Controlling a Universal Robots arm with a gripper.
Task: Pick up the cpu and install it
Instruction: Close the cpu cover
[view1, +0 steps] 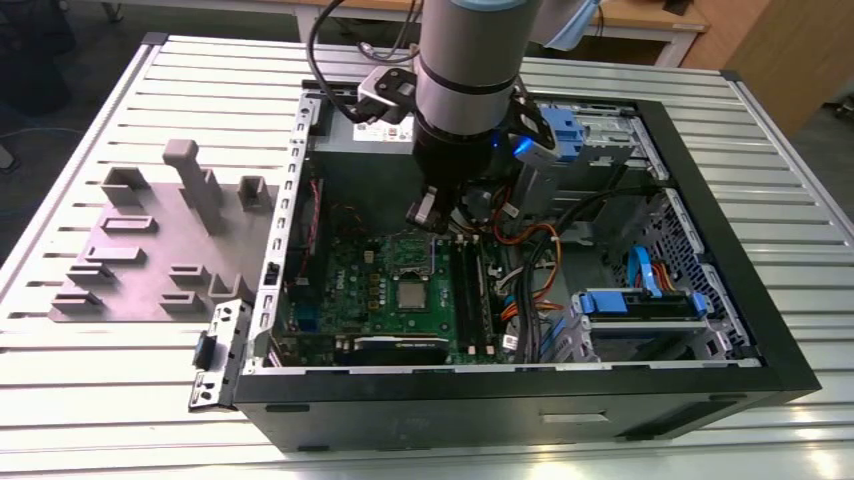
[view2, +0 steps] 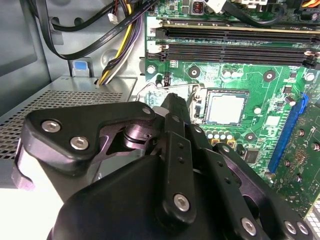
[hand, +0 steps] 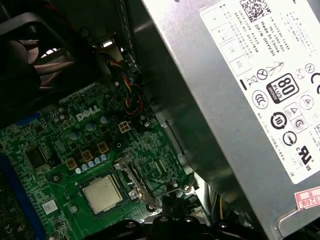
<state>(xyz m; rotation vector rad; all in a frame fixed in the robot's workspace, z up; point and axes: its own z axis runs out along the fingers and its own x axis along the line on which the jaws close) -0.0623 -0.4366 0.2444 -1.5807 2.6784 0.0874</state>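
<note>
resting in the green board's socket, cpu (hand: 102, 193).

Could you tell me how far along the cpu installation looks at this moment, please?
Looks done: the cpu already lies flat in its socket on the green motherboard, as both wrist views show. In hand: the gripper hangs just above the board beside the socket, apart from the chip, with nothing visibly held. Left: the socket's silvery frame appears swung open beside the chip, so the cpu does not look clamped down yet.
</note>
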